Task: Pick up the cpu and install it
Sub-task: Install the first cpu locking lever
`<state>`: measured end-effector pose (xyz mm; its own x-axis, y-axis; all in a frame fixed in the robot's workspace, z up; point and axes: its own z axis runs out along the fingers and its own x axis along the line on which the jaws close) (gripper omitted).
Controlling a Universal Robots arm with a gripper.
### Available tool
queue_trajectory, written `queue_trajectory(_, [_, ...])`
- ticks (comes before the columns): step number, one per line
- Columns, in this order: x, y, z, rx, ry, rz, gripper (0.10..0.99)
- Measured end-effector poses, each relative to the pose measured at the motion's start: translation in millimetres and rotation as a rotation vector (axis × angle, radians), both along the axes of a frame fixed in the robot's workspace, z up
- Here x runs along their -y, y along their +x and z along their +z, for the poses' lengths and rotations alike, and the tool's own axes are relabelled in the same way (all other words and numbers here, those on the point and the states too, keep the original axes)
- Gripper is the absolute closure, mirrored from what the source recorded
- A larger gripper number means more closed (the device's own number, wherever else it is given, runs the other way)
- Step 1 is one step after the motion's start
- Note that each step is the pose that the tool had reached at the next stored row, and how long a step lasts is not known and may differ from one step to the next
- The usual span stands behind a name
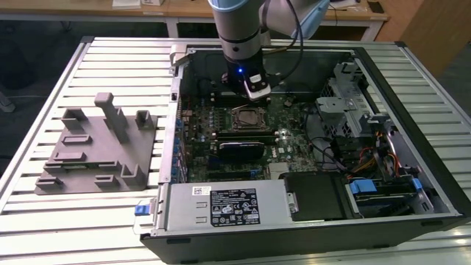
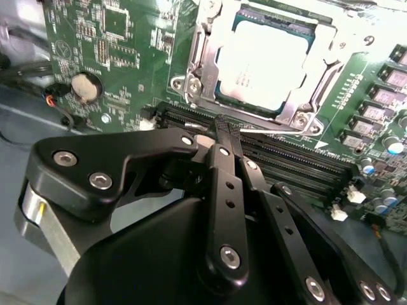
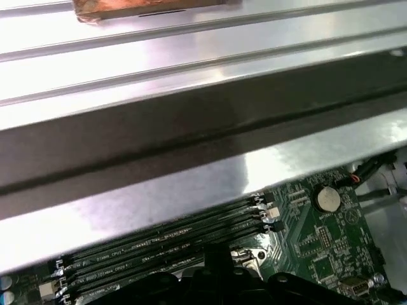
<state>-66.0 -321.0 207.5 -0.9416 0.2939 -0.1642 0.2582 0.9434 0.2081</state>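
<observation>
The cpu, a flat square chip with a pale silver top, lies in the metal-framed socket on the green motherboard. In the exterior view the cpu is at the middle of the open computer case. My gripper hangs just off the socket's edge, over the black memory slots. Its two thin black fingers are pressed together with nothing between them. In the exterior view the gripper sits slightly behind the socket and above the board.
A grey plastic fixture rests on the slatted table at the exterior view's left. Inside the case are a power supply at the front, a black block, a drive cage and cables. The case wall is close by.
</observation>
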Motion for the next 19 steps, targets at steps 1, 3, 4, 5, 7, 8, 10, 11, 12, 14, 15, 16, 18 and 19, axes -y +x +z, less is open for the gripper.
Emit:
queue_trajectory(1, [0.0,0.0,-0.1,0.0007,-0.001,0.004,0.98])
queue_trajectory(3, [0.1,0.0,-0.7,0.0032,-0.002,0.009,0.98])
queue_trajectory(4, [0.0,0.0,-1.1,0.004,-0.002,0.012,0.98])
queue_trajectory(5, [0.0,0.0,-1.7,0.0042,-0.003,0.015,0.98])
queue_trajectory(7, [0.0,0.0,-2.8,0.0043,-0.003,0.021,0.98])
queue_trajectory(8, [0.1,0.0,-3.3,0.0044,-0.004,0.025,0.98])
queue_trajectory(10, [0.1,0.0,-4.4,0.0051,-0.004,0.033,0.98])
queue_trajectory(11, [0.1,0.0,-5.0,0.0053,-0.004,0.035,0.98])
queue_trajectory(12, [0.1,0.0,-5.5,0.0058,-0.004,0.038,0.98])
queue_trajectory(14, [-0.2,0.0,-6.5,0.006,-0.004,0.039,0.98])
queue_trajectory(15, [-0.5,0.0,-6.8,0.0059,-0.004,0.039,0.98])
queue_trajectory(16, [-0.8,0.0,-7.2,0.006,-0.004,0.039,0.98])
queue_trajectory(18, [-1.5,0.0,-7.8,0.0059,-0.005,0.039,0.98])
queue_trajectory(19, [-1.9,0.0,-8.0,0.0059,-0.006,0.039,0.98])
